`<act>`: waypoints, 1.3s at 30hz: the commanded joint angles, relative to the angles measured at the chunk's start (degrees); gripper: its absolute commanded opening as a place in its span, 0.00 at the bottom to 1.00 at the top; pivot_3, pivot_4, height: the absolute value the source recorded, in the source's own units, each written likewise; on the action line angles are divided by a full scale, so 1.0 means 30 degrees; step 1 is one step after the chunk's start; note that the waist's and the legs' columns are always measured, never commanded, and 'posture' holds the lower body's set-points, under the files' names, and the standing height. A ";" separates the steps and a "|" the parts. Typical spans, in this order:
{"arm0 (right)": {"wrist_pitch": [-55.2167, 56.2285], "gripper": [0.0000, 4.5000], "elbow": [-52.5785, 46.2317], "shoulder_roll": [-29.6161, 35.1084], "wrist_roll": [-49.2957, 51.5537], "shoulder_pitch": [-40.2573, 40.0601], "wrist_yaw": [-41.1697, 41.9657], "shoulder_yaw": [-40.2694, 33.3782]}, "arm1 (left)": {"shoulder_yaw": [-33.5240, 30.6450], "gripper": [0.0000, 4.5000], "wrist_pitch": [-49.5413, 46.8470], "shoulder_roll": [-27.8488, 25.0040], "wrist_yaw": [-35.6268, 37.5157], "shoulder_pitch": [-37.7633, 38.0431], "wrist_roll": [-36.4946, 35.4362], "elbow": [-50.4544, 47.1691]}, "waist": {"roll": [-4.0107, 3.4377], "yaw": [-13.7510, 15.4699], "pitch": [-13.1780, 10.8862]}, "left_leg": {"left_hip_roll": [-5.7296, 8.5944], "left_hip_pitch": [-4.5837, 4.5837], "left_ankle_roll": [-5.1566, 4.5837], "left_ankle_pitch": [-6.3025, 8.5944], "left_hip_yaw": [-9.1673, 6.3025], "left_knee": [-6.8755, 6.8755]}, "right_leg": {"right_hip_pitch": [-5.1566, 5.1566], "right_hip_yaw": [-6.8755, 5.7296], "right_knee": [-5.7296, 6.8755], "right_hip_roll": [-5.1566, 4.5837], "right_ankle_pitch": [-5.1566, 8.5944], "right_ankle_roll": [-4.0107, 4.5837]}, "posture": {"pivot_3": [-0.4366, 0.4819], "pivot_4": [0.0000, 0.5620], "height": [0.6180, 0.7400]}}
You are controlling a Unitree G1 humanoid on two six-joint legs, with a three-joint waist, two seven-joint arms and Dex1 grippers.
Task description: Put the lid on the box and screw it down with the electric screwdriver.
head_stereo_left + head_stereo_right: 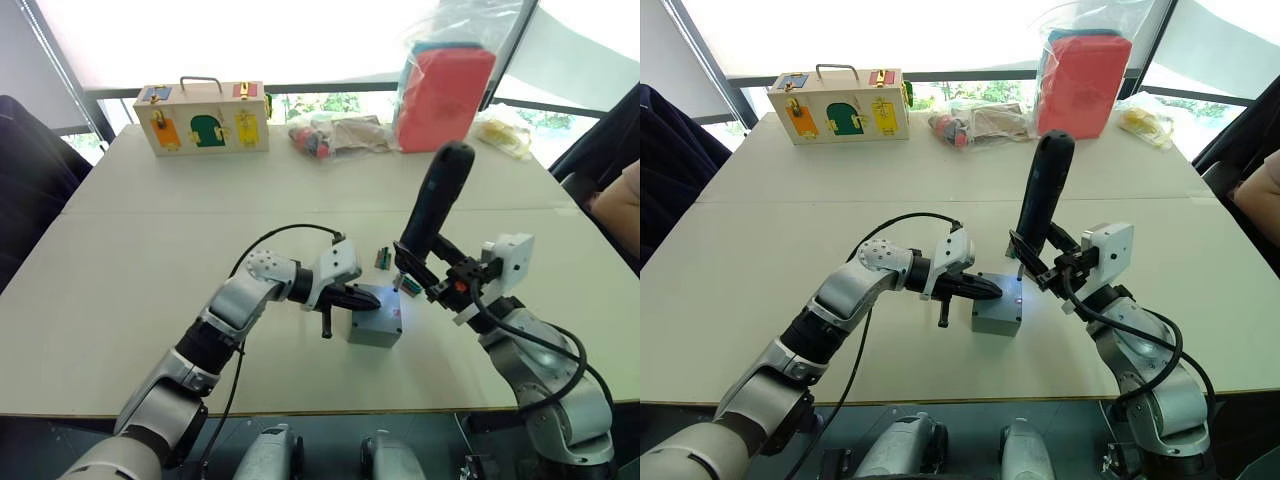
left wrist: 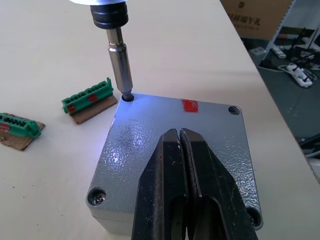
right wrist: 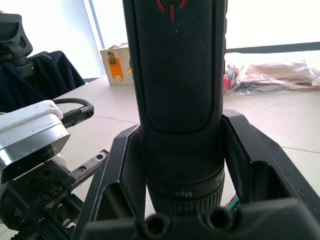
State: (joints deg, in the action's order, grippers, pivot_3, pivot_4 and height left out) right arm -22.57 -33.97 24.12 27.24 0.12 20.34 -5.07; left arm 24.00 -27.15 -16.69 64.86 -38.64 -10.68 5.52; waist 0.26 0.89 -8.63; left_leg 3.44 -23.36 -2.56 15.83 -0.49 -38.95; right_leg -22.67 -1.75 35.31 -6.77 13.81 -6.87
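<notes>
Lid [image 2: 170, 145] sits on the box [image 1: 372, 330] mid-table; left gripper [image 2: 180, 137], fingers pressed together, rests on it; right gripper [image 3: 175, 150] clamps the electric screwdriver [image 1: 432, 210], bit in a corner hole

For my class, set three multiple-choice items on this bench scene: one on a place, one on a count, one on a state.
1. Where does the bit of the dark cylindrical electric screwdriver sit?
A. in a corner hole of the grey square plastic lid
B. on the red mark
C. on the table

2. How many green connector strips lie beside the grey plastic box?
A. none
B. two
C. five

3. How is the left tool?
A. wide open
B. shut, resting on the lid
C. holding the screwdriver

Answers: 1 A, the left wrist view shows the bit in a corner hole; 2 B, two strips lie there; 3 B, its fingers meet over the lid.
</notes>
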 commanded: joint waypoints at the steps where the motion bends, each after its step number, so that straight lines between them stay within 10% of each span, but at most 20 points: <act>1: -0.0955 0.38 0.1078 0.0127 -0.0573 -0.1057 -0.0084 0.0308 | 0.0409 0.00 -0.0049 0.0174 0.0120 -0.0022 0.0063 0.0007 | 0.0002 -0.0002 0.0006 | 0.0000 0.0000 0.0000 0.0001 0.0000 0.0002 | 0.0000 0.0000 -0.0002 0.0000 0.0001 0.0002 | 0.48 0.27 1.00; 13: -0.1830 0.38 0.0061 0.0880 0.0165 0.0145 -0.0329 -0.1058 | 0.0492 0.00 0.0190 0.0613 0.0176 0.0059 0.0154 0.0354 | -0.0001 0.0066 0.0006 | 0.0000 -0.0006 -0.0010 0.0013 -0.0002 0.0005 | 0.0004 0.0000 -0.0034 -0.0021 0.0004 0.0009 | 0.48 0.27 1.00; 21: -0.6484 0.38 -0.2307 0.3249 0.6612 0.5346 -0.2424 -0.5492 | 0.0346 0.00 -0.0085 0.0669 -0.0050 0.0995 -0.0058 -0.0290 | -0.0136 0.0490 -0.0087 | 0.0006 -0.0085 -0.0027 0.0025 0.0008 0.0003 | -0.0056 0.0004 -0.0060 -0.0082 -0.0004 0.0031 | 0.48 0.27 1.00; 28: -1.0750 0.38 0.2456 0.5444 1.4784 1.0730 -0.6999 -0.8611 | -0.3413 0.00 -0.2015 0.1875 -0.1824 0.0347 -0.3140 -0.1547 | -0.0154 0.0475 -0.0112 | -0.0009 -0.0347 -0.0002 0.0000 -0.0016 -0.0005 | -0.0243 -0.0021 -0.0025 -0.0049 -0.0066 -0.0012 | 0.48 0.27 1.00; 34: -1.7909 0.38 1.0428 1.1852 2.1129 1.2307 -0.9746 -0.6928 | -0.4416 0.00 -0.3579 -0.1930 -0.0824 0.1105 -0.4116 -0.4756 | -0.0255 0.0373 -0.0238 | -0.0014 -0.0368 0.0000 -0.0004 0.0037 0.0010 | -0.0261 -0.0016 -0.0051 -0.0089 -0.0037 0.0090 | 0.48 0.27 1.00; 39: -2.1845 0.38 1.3366 1.4330 1.9585 1.2249 -0.7334 -0.4437 | -0.5160 0.00 -0.4435 -0.4578 -0.0015 0.1599 -0.4846 -0.5458 | -0.0350 0.0247 -0.0409 | -0.0019 -0.0375 -0.0006 -0.0002 0.0055 0.0021 | -0.0273 -0.0013 -0.0061 -0.0086 -0.0034 0.0095 | 0.48 0.27 1.00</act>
State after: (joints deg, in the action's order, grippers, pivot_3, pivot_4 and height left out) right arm -84.95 4.98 65.17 86.24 35.56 -4.84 -18.38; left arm 10.78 -39.64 -29.13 63.90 -33.75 -23.28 -8.46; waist -0.79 1.63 -9.86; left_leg 3.38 -24.50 -2.58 15.83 -0.32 -38.88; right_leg -23.49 -1.79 35.13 -7.02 13.70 -6.58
